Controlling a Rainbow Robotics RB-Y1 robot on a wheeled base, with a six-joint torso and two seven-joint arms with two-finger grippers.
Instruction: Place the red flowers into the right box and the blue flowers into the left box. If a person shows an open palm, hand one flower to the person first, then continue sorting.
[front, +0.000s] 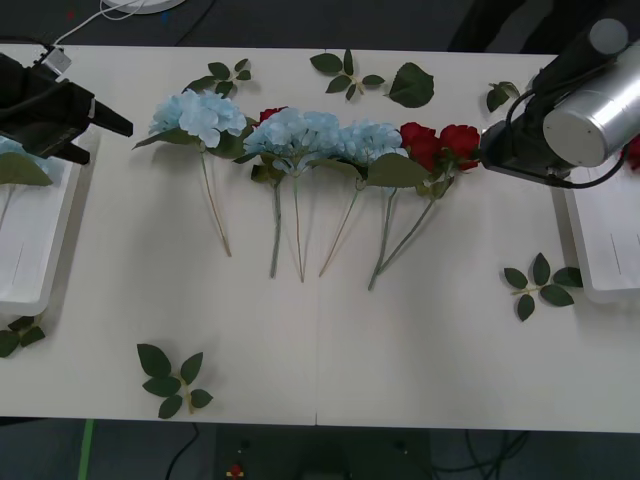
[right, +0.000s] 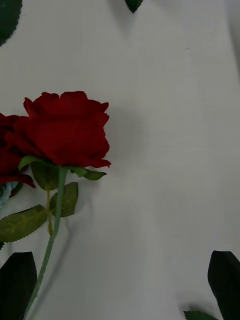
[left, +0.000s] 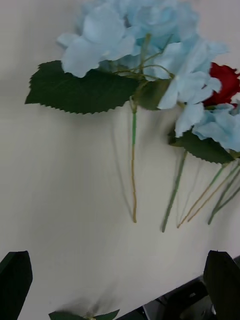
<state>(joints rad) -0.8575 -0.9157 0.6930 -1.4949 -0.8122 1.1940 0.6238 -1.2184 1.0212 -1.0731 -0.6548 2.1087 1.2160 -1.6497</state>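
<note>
A: Where do the flowers lie?

B: In a row across the middle of the counter (front: 400, 340), heads away from the robot, stems toward it. Blue flowers (front: 290, 135) fill the left and centre of the row. The red flowers (front: 440, 145) close its right end, and one more red head peeks out between two blue heads.

A: And the boxes?

B: The left box (front: 30, 250) sits at the counter's left edge. It holds a blue flower (front: 10, 148) with a broad leaf at its far end, partly hidden by the arm. The right box (front: 610, 250) sits at the right edge, with a bit of red at its far end beside the arm.

A: State of each end effector?

B: The left end effector (left: 120, 285) hovers over the counter near the leftmost blue flower, fingers spread wide, holding nothing. The right end effector (right: 120, 285) hovers beside the end rose, fingers also wide apart and empty; the rose's stem runs down by one finger.

A: Other items?

B: Loose leaf sprigs (front: 172, 380) lie scattered around the row, near the counter's edges.
</note>
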